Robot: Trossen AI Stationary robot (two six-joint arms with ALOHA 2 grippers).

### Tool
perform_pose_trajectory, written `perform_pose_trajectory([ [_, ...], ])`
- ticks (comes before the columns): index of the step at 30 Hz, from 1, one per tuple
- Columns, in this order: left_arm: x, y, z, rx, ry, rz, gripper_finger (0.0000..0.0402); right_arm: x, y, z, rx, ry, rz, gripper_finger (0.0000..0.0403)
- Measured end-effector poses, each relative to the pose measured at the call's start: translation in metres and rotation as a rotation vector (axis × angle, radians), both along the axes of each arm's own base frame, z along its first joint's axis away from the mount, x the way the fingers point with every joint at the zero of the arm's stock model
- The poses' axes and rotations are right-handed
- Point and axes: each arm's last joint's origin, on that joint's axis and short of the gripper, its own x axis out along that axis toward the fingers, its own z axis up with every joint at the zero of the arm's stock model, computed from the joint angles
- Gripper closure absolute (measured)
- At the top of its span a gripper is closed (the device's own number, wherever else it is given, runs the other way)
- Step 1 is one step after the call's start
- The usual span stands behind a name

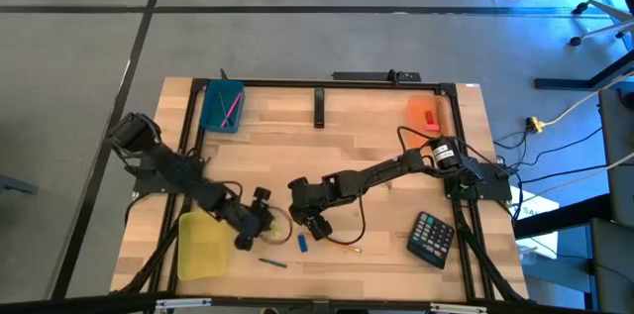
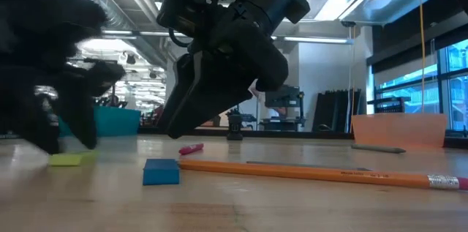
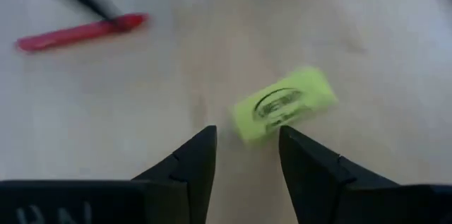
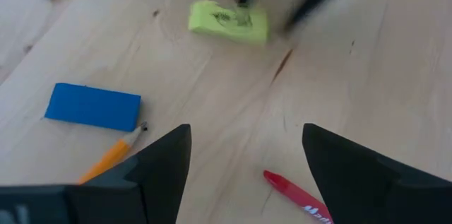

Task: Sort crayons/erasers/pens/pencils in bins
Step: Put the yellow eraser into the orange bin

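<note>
The teal-blue plastic bin [image 1: 221,107] and orange bin [image 1: 423,113] hold some items; the translucent yellow bin [image 1: 201,245] looks empty; the left gripper [image 3: 244,155], fingers parted, hovers over a loose yellow-green block eraser [image 3: 284,103]; the right gripper [image 4: 244,155] hangs open, empty; a blue block eraser [image 4: 92,107], orange pencil [image 2: 322,173] and red crayon [image 4: 296,195] remain unsorted

Left arm: stretched from the left edge toward the near middle of the desk.
Left hand [image 1: 256,227]: low, fingers [image 3: 194,160] parted (empty between them).
Right arm: reaching from the right side toward centre.
Right hand [image 1: 315,225]: raised, fingers [image 4: 164,160] spread wide.
</note>
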Motion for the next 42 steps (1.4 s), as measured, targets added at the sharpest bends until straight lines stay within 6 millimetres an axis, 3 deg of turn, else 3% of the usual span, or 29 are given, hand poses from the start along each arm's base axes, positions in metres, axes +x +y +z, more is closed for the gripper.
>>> perform_pose_trajectory([
  [6, 0.007, 0.006, -0.009, -0.075, 0.061, -0.015, 0.0266, 0.0, 0.0, 0.0, 0.016, 0.006, -0.024, 0.013],
  [14, 0.011, 0.002, -0.012, -0.097, 0.043, -0.065, 0.0311, -0.001, 0.0, -0.001, 0.027, 0.019, -0.046, 0.013],
  [23, 0.009, 0.005, 0.01, -0.1, -0.053, -0.03, 0.0353, -0.008, 0.0, -0.005, -0.042, 0.088, -0.16, 0.013],
  [29, 0.011, 0.004, 0.014, -0.078, -0.097, -0.08, 0.0324, -0.012, 0.012, -0.006, -0.056, 0.099, -0.08, 0.0139],
  [36, 0.013, -0.001, 0.017, -0.089, -0.125, -0.28, 0.0263, -0.012, 0.014, -0.006, -0.055, 0.095, -0.037, 0.0163],
  [42, 0.019, 0.007, 0.003, -0.028, -0.083, -0.341, 0.022, -0.012, 0.014, -0.005, -0.053, 0.094, -0.04, 0.0178],
])
